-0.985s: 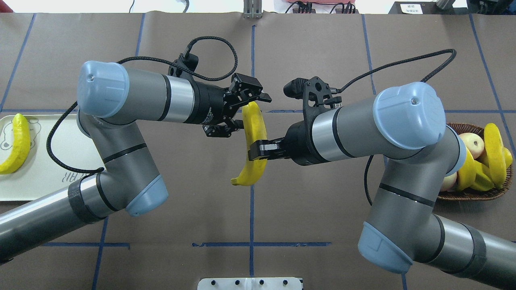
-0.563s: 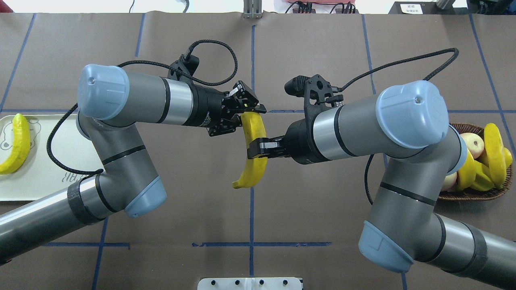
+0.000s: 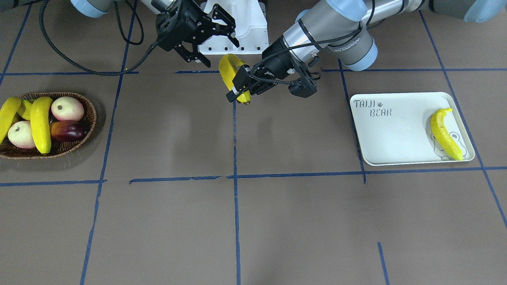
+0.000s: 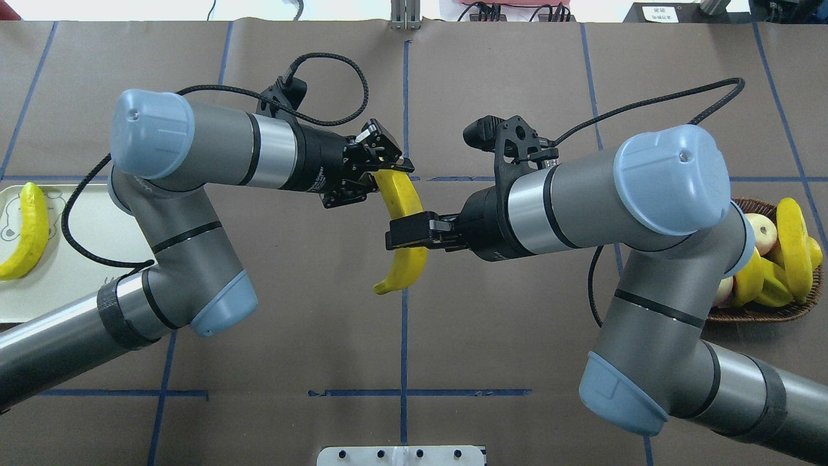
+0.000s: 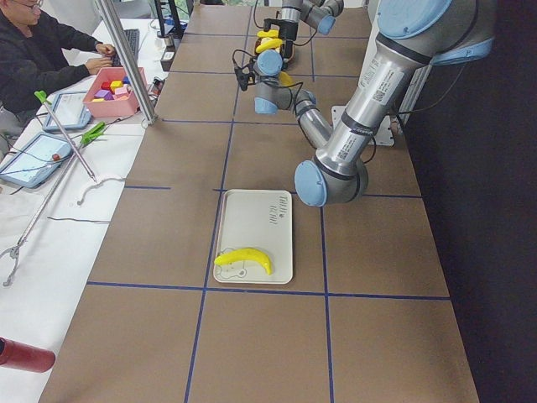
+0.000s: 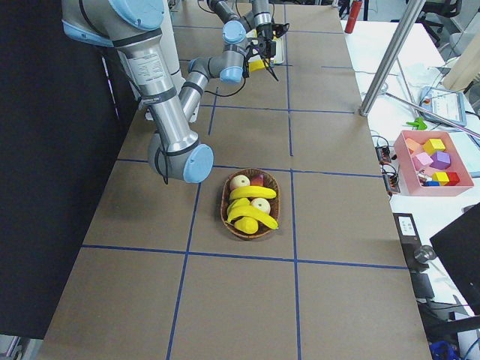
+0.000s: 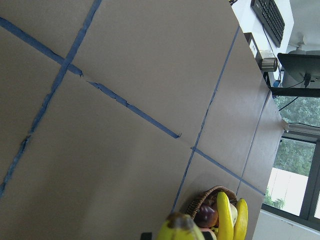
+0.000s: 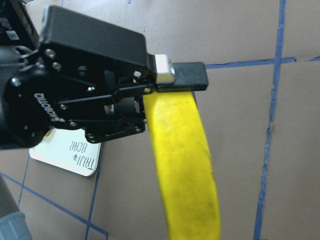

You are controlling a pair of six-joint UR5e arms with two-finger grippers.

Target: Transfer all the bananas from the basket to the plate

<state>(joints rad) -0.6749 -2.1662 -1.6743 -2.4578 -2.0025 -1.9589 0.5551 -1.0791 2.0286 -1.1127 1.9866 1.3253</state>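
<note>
One banana (image 4: 402,204), tip clamped in left hand (image 4: 386,178)

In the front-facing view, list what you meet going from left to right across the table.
Basket → gripped banana, in the left gripper → plate → second banana, at the plate's right end.

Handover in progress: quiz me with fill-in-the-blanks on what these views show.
1. The left tool grips a ___ above the table.
2. The right tool is ___, not shut.
3. The plate carries ___ delivered banana.
Missing words: banana; open; one.
</note>
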